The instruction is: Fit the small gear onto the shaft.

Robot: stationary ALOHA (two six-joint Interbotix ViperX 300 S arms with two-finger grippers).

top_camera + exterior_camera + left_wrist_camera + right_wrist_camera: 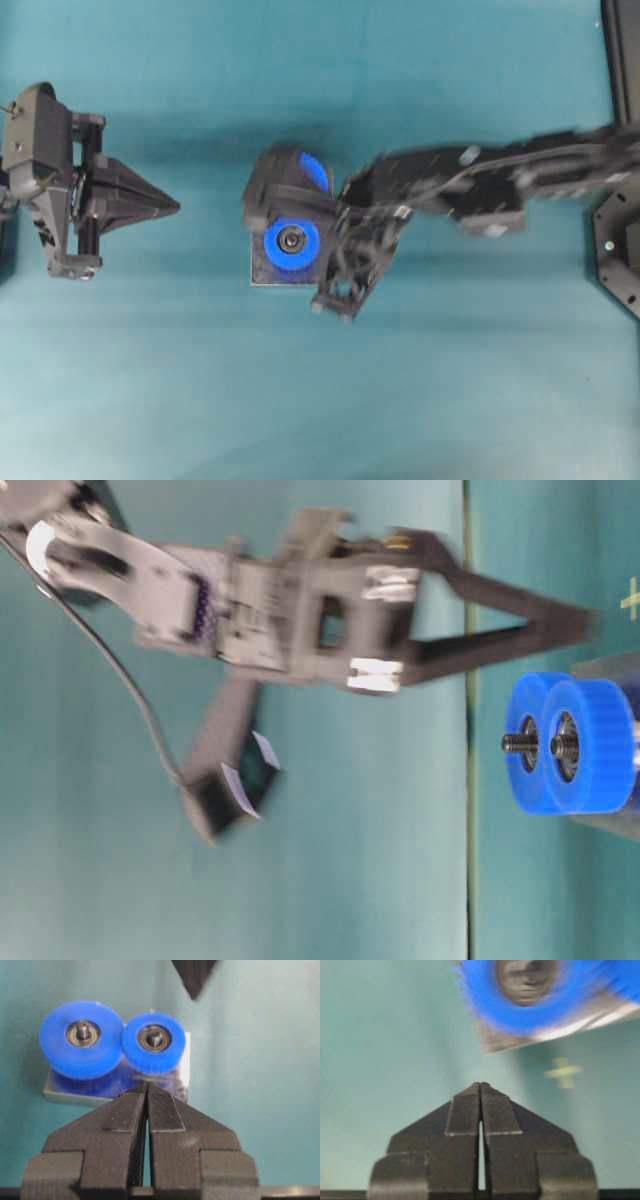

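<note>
Small gear (154,1042) sits on the shaft (154,1037), teeth beside the larger gear (82,1039); both are on the grey plate (182,1067) on the teal counter (200,380). No containers in view. Right gripper (480,1084) is clenched, empty, tips just clear of the plate edge, gear blurred ahead of it. Left gripper (147,1083) is also clenched, holding nothing, pointed at the small gear from well apart in the overhead view.

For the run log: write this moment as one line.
small blue toothed plastic gear: seated on silver metal shaft, beside larger blue gear | left gripper: shut, empty | right gripper: shut, empty, near plate
</note>
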